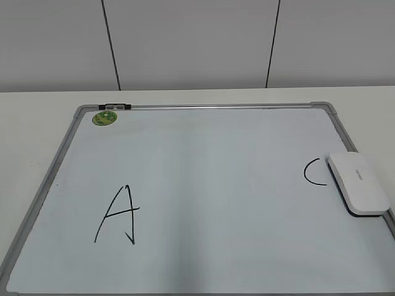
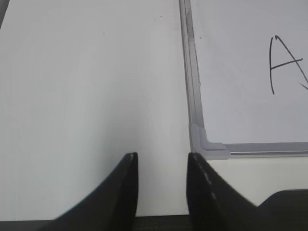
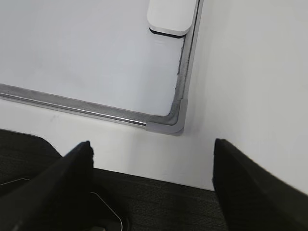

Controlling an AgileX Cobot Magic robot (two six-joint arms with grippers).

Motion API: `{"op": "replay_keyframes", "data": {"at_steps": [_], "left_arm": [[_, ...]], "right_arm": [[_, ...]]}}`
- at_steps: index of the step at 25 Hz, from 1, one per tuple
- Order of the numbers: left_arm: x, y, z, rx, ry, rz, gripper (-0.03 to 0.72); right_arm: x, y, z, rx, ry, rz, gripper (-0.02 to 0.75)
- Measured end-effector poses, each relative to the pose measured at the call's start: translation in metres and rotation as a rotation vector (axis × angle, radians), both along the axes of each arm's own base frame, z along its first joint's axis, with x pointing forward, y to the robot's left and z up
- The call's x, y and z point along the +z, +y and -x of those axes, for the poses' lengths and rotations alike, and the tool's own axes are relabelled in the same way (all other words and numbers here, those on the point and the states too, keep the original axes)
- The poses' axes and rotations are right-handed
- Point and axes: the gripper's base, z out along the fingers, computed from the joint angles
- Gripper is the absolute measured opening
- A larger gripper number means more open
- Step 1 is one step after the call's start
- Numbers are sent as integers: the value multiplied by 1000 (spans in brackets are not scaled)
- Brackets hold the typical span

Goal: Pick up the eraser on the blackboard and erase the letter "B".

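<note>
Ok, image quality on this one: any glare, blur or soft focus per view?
Exterior view: even, soft light, no glare on the whiteboard, eraser sharp. Left wrist view: left gripper fingers blurred, frame crisp. Right wrist view: right gripper fingers soft, board corner sharp.

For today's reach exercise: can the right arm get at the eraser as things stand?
Probably yes. The eraser lies uncovered at the board's right edge, ahead of the open right gripper, with nothing between.
</note>
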Motion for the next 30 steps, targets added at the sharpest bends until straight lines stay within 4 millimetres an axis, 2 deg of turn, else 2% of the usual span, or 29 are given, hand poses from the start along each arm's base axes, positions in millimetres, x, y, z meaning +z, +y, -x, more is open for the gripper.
{"op": "replay_keyframes", "data": {"at_steps": [7, 15, 21, 30], "left_arm": [[1, 1, 10, 0, -66, 4, 258], [2, 2, 31, 0, -197, 12, 258], [2, 2, 32, 34, -206, 10, 258], [2, 2, 32, 41, -206, 10, 258]], "right_arm": [[1, -1, 4, 0, -29, -6, 573], [4, -7, 28, -137, -188, -28, 573], [4, -8, 46, -189, -312, -36, 573], [4, -8, 48, -190, -322, -35, 573]]}}
